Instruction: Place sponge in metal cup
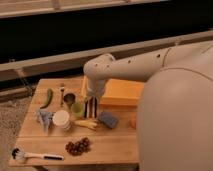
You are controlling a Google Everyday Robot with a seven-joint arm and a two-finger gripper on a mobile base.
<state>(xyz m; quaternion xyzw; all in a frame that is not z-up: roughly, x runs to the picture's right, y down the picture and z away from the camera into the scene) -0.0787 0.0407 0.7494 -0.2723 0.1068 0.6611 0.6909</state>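
Note:
The sponge (pixel 91 108), a small block with dark brown, white and reddish stripes, hangs upright in my gripper (pixel 92 102). The gripper is shut on it and holds it above the wooden table (pixel 115 145), just right of the light green cup (pixel 77 107). The metal cup (pixel 69 98), small, dark grey and shiny, stands upright to the left of the gripper, behind the green cup. My cream arm (pixel 135 67) reaches in from the right and hides part of the yellow tray.
A yellow tray (pixel 120 92) lies behind the gripper. A white cup (pixel 61 119), a banana (pixel 87 124) and a blue-grey pad (pixel 108 119) lie in front. Grapes (pixel 77 146), a brush (pixel 35 156), a green vegetable (pixel 48 97) and a spoon (pixel 62 91) lie around.

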